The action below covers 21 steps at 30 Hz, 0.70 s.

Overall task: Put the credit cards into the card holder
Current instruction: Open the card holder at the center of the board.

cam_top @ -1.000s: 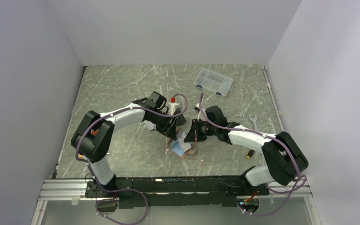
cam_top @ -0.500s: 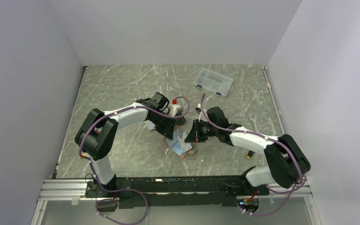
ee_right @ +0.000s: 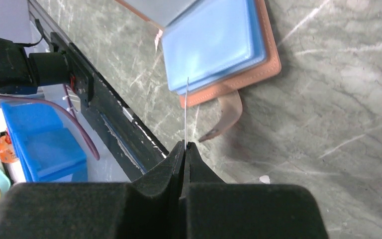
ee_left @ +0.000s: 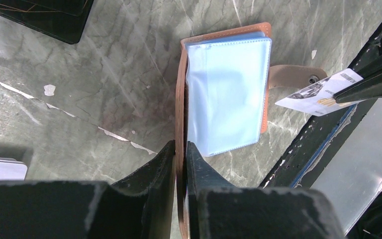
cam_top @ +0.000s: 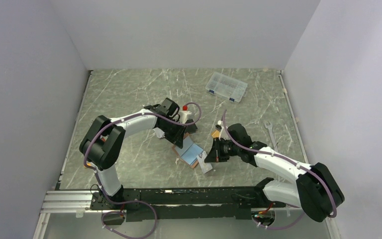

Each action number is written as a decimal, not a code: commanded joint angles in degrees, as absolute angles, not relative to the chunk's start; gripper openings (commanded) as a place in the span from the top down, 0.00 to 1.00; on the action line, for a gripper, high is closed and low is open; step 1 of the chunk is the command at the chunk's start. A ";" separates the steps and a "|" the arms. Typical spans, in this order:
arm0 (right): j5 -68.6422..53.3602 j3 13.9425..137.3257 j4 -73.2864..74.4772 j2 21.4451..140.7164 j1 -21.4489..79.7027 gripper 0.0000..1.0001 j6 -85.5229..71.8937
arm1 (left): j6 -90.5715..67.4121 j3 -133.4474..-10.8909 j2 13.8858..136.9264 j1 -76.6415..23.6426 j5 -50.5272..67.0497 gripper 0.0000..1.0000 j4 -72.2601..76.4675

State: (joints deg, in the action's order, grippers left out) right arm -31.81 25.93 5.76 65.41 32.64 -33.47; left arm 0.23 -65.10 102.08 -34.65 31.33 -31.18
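Overhead, the card holder lies open on the table between the arms. The left gripper is at its far-left edge and the right gripper just beside its near-right corner, with a silver-grey card in its tips. What looks like an orange-gold card lies apart, farther back. From the left wrist, the jaws stand narrow, pinched on the holder's tan leather edge and pinning it down, with the blue-grey pockets facing up and the snap strap splayed toward the incoming card. From the right wrist, the jaws are clamped tight on the card, seen edge-on as a thin line whose free end hangs just over the holder's corner. The step in hand looks like feeding this card into a pocket. To do it well, the right arm should lay the card flatter, square its leading edge to the pocket mouth and slide slowly, while the left pinch anchors the leather. I cannot tell which side the pockets open on, and a steep or skewed entry would likely bend the card or buckle the sleeve.
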 commanded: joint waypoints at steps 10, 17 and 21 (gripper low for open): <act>-31.93 24.79 5.99 66.51 32.43 1.00 -33.00 | 0.41 -66.14 101.84 -34.80 30.68 0.83 -31.76; -32.76 25.34 4.41 66.24 32.36 1.00 -33.04 | 0.44 -66.12 101.87 -34.73 30.96 0.83 -31.62; -33.08 25.49 4.92 64.65 32.44 1.00 -32.56 | 0.42 -65.98 101.73 -34.79 31.10 0.84 -31.46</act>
